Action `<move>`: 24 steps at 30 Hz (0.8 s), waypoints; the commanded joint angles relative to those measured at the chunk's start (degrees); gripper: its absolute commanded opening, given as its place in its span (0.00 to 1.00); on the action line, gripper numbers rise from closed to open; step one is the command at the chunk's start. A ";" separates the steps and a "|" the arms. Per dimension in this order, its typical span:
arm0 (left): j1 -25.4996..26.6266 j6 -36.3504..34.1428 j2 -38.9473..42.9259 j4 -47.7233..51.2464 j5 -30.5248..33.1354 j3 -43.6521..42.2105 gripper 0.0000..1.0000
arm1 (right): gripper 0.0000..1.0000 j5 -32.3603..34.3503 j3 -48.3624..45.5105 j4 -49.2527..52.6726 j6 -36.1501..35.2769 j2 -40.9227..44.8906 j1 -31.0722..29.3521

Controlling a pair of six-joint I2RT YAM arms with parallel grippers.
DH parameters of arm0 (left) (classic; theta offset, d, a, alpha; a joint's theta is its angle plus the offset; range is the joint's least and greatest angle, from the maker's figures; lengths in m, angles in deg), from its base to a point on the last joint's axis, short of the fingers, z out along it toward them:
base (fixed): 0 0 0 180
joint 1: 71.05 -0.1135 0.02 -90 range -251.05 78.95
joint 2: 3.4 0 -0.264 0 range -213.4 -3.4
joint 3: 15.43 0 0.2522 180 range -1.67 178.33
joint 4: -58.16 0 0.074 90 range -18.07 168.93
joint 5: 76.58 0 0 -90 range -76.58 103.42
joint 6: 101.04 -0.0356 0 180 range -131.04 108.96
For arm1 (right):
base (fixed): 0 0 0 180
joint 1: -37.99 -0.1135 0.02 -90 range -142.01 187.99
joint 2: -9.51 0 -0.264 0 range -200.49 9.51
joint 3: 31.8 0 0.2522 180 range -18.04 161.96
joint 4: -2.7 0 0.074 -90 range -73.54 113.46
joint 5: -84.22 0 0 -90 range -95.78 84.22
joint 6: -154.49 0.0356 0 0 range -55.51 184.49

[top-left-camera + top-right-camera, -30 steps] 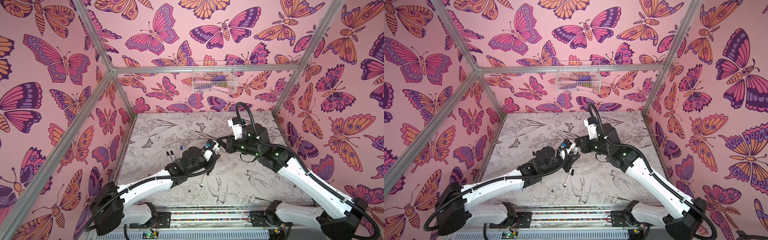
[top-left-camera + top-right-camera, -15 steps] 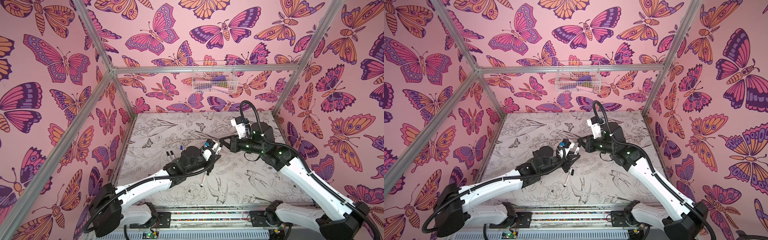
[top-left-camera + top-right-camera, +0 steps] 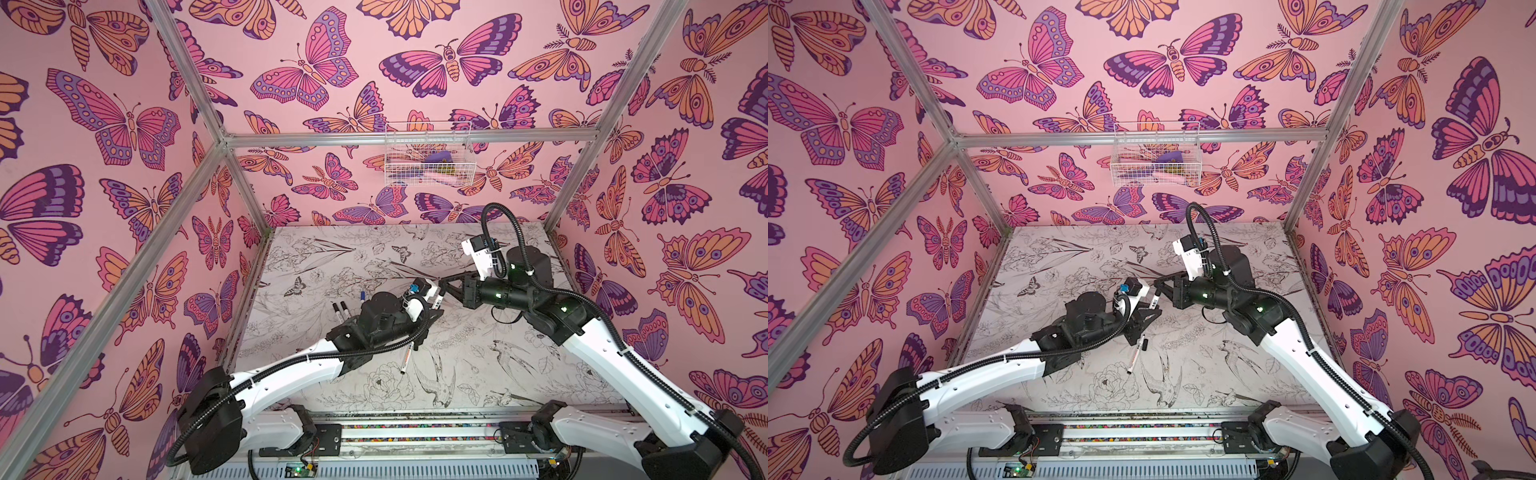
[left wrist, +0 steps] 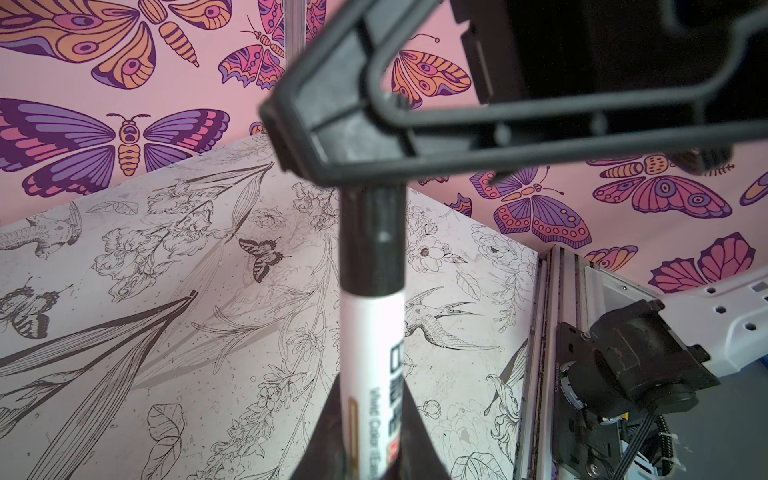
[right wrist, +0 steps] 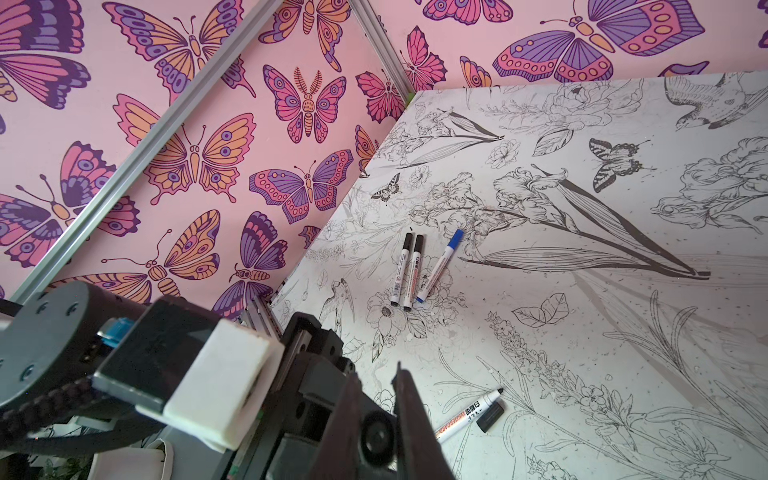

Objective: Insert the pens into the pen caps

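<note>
Aloft, left end effector grips pen; right end effector clamps cap.

The loose pen reads "WHITEBOARD"; the held pen perhaps "Vivid Color".

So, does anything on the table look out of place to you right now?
One pen lies uncapped near the front, bare tip exposed, a loose black cap beside it; the three pens farther back are capped.

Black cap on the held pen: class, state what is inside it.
The white barrel of the pen runs into the cap; the tip inside is covered and cannot be seen.
</note>
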State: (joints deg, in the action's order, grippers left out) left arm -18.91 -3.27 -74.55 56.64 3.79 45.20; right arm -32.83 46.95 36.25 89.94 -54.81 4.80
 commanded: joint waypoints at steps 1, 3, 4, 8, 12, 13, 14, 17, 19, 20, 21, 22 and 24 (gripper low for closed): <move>0.14 -2.11 3.30 -20.48 0.57 5.25 0.00 | 0.09 -7.67 -4.16 12.74 -0.04 -3.72 -2.54; 0.45 -3.76 3.30 -21.28 1.09 5.25 0.00 | 0.08 -7.54 -4.17 12.90 0.30 -4.89 -3.35; 0.79 -5.21 3.30 -21.80 1.90 5.33 0.00 | 0.07 -7.45 -4.24 12.70 0.70 -5.36 -3.75; 2.09 -12.33 2.93 -28.63 7.78 5.99 0.00 | 0.03 -6.65 -4.96 10.34 3.23 -6.25 -4.85; 2.09 -17.00 1.11 -39.15 11.08 7.61 0.00 | 0.00 -6.00 -4.40 10.32 4.05 -7.41 -5.40; 2.09 -17.74 0.48 -41.12 11.30 8.50 0.00 | 0.00 -5.87 -4.23 10.38 4.08 -7.54 -5.55; 2.09 -18.57 -0.13 -43.12 11.08 9.52 0.00 | 0.00 -5.82 -4.05 10.42 4.16 -7.83 -5.94; 2.09 -19.21 -1.18 -46.18 8.16 12.97 0.00 | 0.00 -5.25 -3.39 11.19 3.53 -8.82 -7.50; 2.08 -18.56 -3.46 -46.71 5.42 15.17 0.00 | 0.00 -3.98 -2.88 12.49 2.95 -9.87 -8.27; 2.09 -18.10 -3.68 -46.87 4.52 16.07 0.00 | 0.00 -3.12 -2.68 13.32 2.99 -10.57 -8.42; 2.04 -17.76 -3.79 -46.85 3.88 16.67 0.00 | 0.00 -1.94 -2.61 14.00 3.15 -11.12 -8.38; 2.07 -17.64 -3.80 -46.69 3.30 17.44 0.00 | 0.00 -0.20 -2.51 15.00 3.35 -11.78 -8.43; 2.09 -17.51 -3.60 -46.10 2.50 18.15 0.00 | 0.00 3.72 -2.02 17.59 3.30 -13.19 -8.38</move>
State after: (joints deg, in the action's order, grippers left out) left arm -19.41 -17.15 -81.63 46.80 17.91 52.24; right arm -22.64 51.37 27.51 90.75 -58.74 2.24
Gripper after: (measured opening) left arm 0.160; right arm 0.161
